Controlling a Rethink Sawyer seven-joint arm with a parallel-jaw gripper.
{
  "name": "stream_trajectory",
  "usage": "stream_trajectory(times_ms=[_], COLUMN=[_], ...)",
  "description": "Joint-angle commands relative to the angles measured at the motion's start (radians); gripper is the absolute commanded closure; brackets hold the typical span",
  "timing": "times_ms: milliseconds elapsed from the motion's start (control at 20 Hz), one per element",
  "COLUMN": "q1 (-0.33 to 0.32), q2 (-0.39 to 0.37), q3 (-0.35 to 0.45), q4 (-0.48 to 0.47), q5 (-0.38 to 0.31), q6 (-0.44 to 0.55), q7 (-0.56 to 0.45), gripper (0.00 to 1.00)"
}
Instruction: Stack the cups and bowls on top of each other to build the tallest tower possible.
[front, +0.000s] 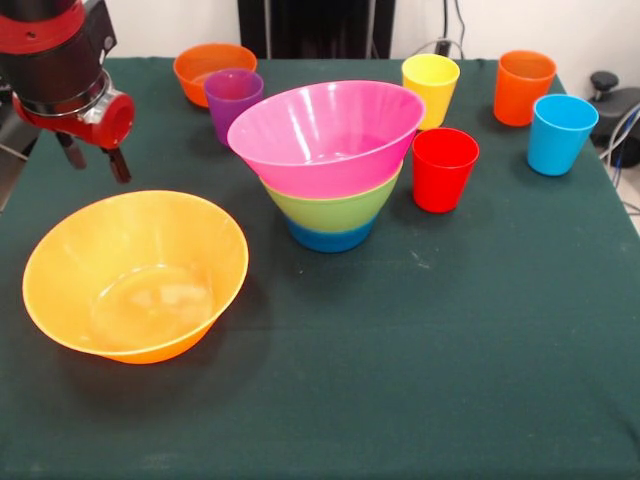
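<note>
Bowls in blue, green and pink form the tower (330, 165) near the worktop (450, 350) middle, the pink one tilted. Large orange bowl (135, 275) sits alone by the left edge. Above it, the pincer (95, 158) hangs empty, fingers apart.

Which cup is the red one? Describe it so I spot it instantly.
Find the tower of nested bowls mid-table, pink on top. The red cup stands upright right beside it on the picture's right, in front of the yellow cup. It is the only red cup.
</note>
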Motion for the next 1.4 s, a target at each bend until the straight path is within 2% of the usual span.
stream_trajectory(times_ms=[50,700,1400], q1=[0.041,0.066,0.087], q2=[0.041,0.053,0.084], q3=[0.092,0.085,0.082], q4=[-0.044,-0.073,-0.133], q5=[-0.019,-0.019,-0.022], q6=[0.103,0.111,0.149], q7=[-0.17,-0.137,-0.153], gripper=[0.0,0.0,0.0])
